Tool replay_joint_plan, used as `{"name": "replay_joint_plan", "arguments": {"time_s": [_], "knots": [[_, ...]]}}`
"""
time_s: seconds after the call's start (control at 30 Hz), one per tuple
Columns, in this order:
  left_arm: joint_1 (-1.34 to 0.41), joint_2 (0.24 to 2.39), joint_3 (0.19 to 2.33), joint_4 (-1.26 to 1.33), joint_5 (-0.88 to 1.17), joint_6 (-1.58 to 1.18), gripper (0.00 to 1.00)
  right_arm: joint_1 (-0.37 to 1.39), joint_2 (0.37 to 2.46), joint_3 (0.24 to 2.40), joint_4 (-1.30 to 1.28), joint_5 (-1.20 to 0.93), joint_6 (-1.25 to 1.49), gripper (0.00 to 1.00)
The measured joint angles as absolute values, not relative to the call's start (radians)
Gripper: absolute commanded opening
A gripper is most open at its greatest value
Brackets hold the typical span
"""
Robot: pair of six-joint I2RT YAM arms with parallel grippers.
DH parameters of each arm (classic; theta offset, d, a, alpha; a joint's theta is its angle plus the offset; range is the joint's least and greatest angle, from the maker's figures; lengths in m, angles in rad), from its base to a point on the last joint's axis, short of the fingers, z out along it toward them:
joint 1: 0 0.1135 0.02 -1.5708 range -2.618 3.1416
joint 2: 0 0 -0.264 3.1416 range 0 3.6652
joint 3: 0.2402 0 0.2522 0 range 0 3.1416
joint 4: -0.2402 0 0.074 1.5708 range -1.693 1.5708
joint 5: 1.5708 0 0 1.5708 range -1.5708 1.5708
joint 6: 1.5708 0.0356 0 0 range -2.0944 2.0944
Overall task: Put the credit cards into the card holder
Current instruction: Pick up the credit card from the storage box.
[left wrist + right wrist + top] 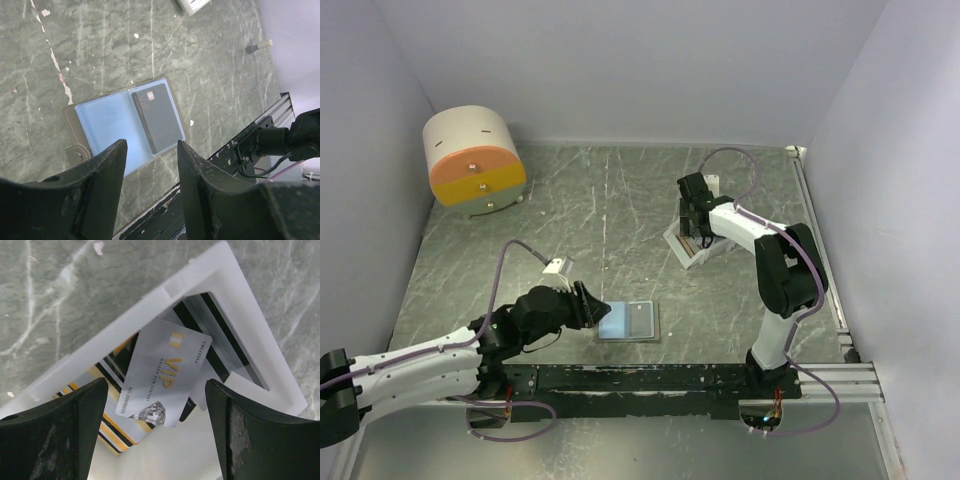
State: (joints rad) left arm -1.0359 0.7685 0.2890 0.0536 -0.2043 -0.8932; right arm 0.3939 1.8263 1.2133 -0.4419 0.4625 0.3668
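Card holder (628, 321) lies open, blue side up, on the table (570, 220) at the near middle, with one dark card (160, 117) in its right pocket. Left gripper (150, 150) hovers at the holder's left edge, jaws apart, nothing between them; it is not touching the holder. Right gripper (156, 387) hangs over the white tray (200, 277) at far right, jaws spread wide. A silver VIP card (165, 372) lies skewed and unpinched between them. Step judged: picking the next card. The next move calls for lowering, closing on that card's edges and lifting it clear.
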Motion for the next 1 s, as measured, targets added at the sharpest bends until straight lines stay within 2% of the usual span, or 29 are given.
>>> {"name": "replay_joint_plan", "arguments": {"time_s": [0.43, 0.57, 0.77, 1.0], "knots": [[-1.036, 0.687, 0.289, 0.005, -0.228, -0.894, 0.56, 0.388, 1.834, 1.176, -0.398, 0.482, 0.414, 0.78], [-1.036, 0.687, 0.288, 0.005, -0.228, -0.895, 0.56, 0.381, 1.847, 1.176, -0.386, 0.48, 0.415, 0.75], [-1.036, 0.687, 0.287, 0.005, -0.228, -0.899, 0.56, 0.379, 1.847, 1.159, -0.351, 0.466, 0.413, 0.54], [-1.036, 0.697, 0.287, 0.005, -0.228, -0.899, 0.56, 0.379, 1.82, 1.122, -0.322, 0.463, 0.404, 0.35]]}}
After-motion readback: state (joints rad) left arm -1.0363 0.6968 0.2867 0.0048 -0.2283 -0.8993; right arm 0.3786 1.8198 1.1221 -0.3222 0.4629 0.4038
